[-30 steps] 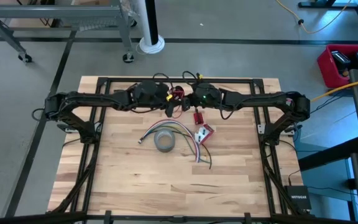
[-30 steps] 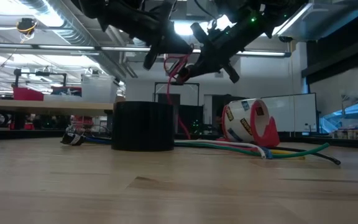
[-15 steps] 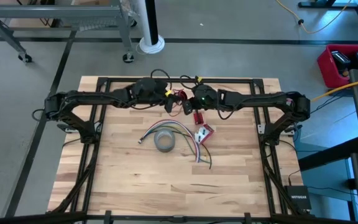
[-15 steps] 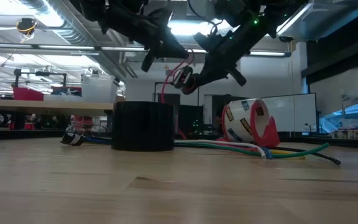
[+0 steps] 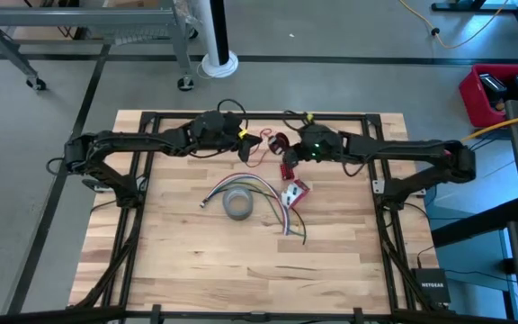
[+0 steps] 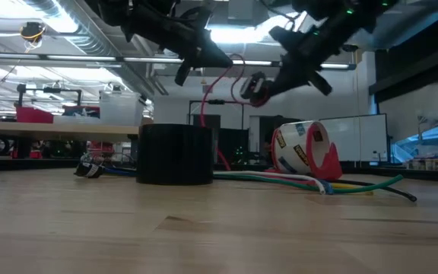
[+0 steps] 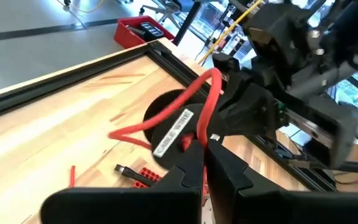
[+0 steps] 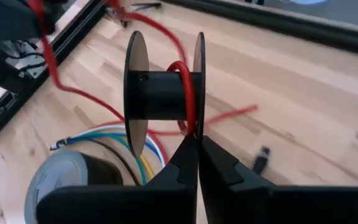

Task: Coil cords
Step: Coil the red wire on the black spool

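Note:
A small black spool [image 8: 161, 95] has a thin red wire [image 8: 184, 87] wound on its core. My right gripper [image 8: 197, 144] is shut on the spool, well above the table's far middle [image 5: 283, 144]. My left gripper [image 7: 205, 148] is shut on the red wire just left of the spool [image 5: 246, 144]. In the low view the wire [image 6: 220, 74] arches between the two grippers, and a strand drops toward the table behind the tape roll. My left gripper pinches the red wire [image 7: 202, 126] between its two fingertips, a short way from the spool. The wire rises from the fingers in a loop [image 7: 215, 78] and is clear of the table there. My right gripper pinches the rim of one spool flange [image 8: 199, 121] between its two fingers. The spool is lifted clear of the table, with its axis lying across the fingers. The red wire's turns [image 8: 188, 115] sit right beside the held flange.
A grey tape roll [image 5: 238, 204] sits on the table's middle beside a bundle of coloured wires [image 5: 257, 184]. A red tape dispenser [image 5: 295, 192] and a small red block [image 5: 288, 169] lie below the grippers. The table's near half is bare wood [image 5: 241, 270].
My right gripper has carried the spool toward the table's right edge, away from my left gripper. The red wire between them has opened into a wider arch. My left gripper has stayed shut on the wire.

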Controlling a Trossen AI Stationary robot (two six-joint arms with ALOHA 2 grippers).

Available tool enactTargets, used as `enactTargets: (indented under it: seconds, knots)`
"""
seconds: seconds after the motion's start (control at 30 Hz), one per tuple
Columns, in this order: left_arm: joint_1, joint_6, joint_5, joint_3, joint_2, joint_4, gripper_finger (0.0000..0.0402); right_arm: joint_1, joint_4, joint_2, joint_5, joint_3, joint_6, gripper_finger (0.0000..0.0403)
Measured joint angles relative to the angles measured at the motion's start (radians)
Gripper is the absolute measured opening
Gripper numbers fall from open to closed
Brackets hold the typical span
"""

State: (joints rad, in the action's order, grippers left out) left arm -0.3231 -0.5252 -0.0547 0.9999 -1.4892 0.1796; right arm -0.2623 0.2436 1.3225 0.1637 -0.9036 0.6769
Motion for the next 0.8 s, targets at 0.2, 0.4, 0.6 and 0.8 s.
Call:
enactTargets:
  seconds: [0.2, 0.4, 0.6, 0.8]
  knots:
    - [0.026, -0.002, -0.002, 0.000, -0.030, 0.044, 0.0000, 0.000, -0.191, -0.128, -0.035, 0.204, 0.096, 0.0005]
    - [0.036, -0.052, -0.003, 0.000, -0.089, 0.121, 0.0000, 0.001, -0.543, -0.142, -0.130, 0.381, 0.186, 0.0005]
    - [0.019, -0.113, -0.036, -0.001, -0.104, 0.121, 0.0000, 0.037, -0.555, -0.087, -0.103, 0.425, 0.171, 0.0005]
    - [0.010, -0.185, -0.043, -0.001, -0.105, 0.124, 0.0000, 0.061, -0.644, -0.003, -0.066, 0.425, 0.153, 0.0005]
